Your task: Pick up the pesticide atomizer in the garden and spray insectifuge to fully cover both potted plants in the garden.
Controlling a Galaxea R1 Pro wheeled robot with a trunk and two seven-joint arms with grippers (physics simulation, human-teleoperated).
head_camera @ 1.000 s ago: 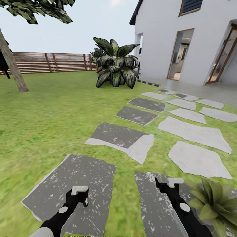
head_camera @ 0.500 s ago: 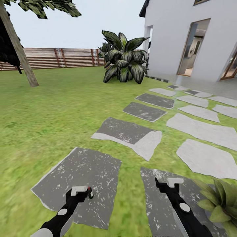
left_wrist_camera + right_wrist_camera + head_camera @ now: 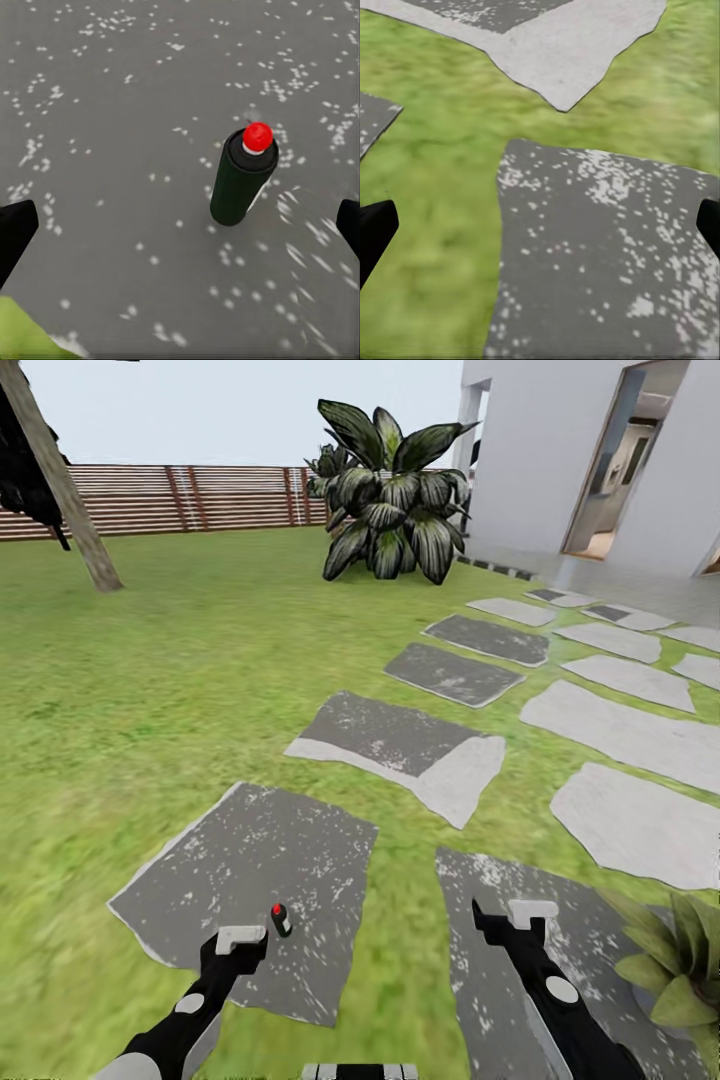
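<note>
At the far left, a leaning tree trunk and the brown slat fence border the lawn. Nearer, the left gripper hangs low over a dark speckled paving stone, and the pesticide atomizer stands upright on that stone just beyond it and slightly to its right. In the left wrist view the bottle is a dark green cylinder with a red cap, set off toward one fingertip rather than centred in the wide gap, so these jaws are spread and hold nothing. The main risk, as I judge it, lies here: a slim upright bottle tips easily, and if the gripper comes in off-centre one finger would strike it first and knock it over or roll it onto the grass. Closing too high, on the cap, could also let it slip.

Further right, the right gripper hovers over another stone; its wrist view shows both fingertips at the edges with only paving and grass between, so it too is open and empty. At the far right a potted plant sits close beside this arm, and a careless swing could brush its leaves. A big dark bush stands by the house
</note>
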